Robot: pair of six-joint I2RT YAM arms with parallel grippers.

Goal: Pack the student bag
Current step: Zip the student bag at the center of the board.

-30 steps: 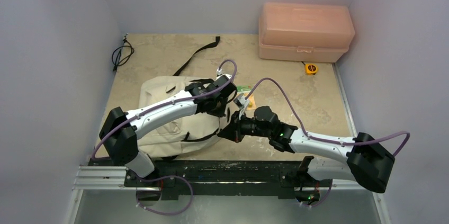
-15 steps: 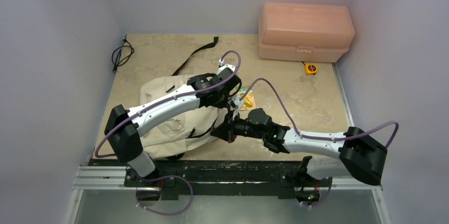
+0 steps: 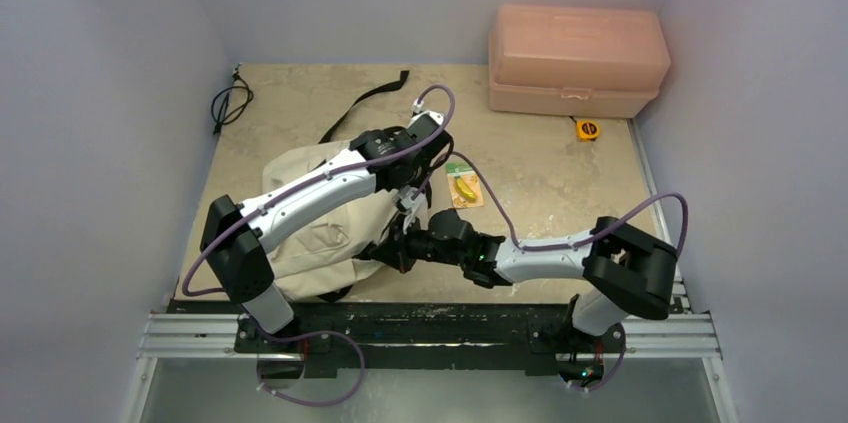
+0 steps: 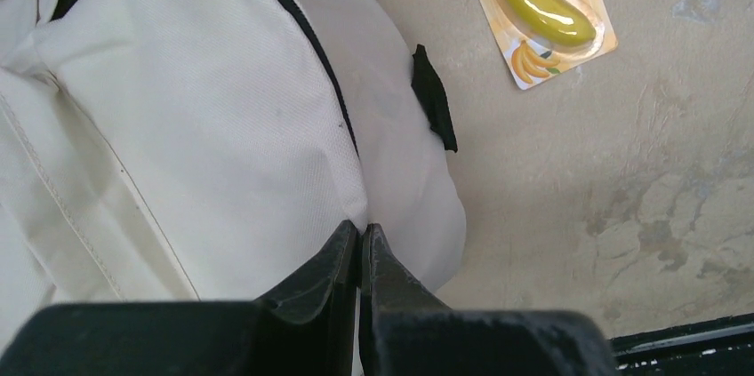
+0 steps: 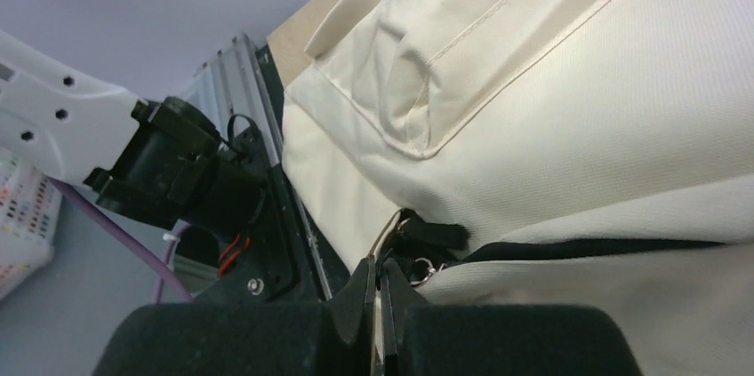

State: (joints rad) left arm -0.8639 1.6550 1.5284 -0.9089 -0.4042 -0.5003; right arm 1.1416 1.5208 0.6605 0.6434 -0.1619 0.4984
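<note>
The beige student bag (image 3: pixel 305 233) lies at the left-centre of the table, its black strap (image 3: pixel 368 103) trailing to the back. My left gripper (image 3: pixel 405 191) is shut on a pinch of the bag's cream fabric (image 4: pixel 363 229) next to the black zipper line (image 4: pixel 311 47). My right gripper (image 3: pixel 393 251) is at the bag's near right edge. In the right wrist view it (image 5: pixel 378 265) is shut on a thin black zipper pull (image 5: pixel 434 236) at the end of the dark zipper gap. A carded yellow banana toy (image 3: pixel 463 185) lies on the table right of the bag; it also shows in the left wrist view (image 4: pixel 542 16).
A salmon-pink plastic box (image 3: pixel 575 58) stands at the back right with a yellow tape measure (image 3: pixel 587 129) in front of it. A black cable (image 3: pixel 228 103) lies at the back left. The metal rail (image 3: pixel 400 338) runs along the near edge. Walls close in on both sides.
My right gripper has slid left along the bag's near edge, its arm stretching out. My left gripper has shifted back and up and closed on the fabric. The banana card is now uncovered.
</note>
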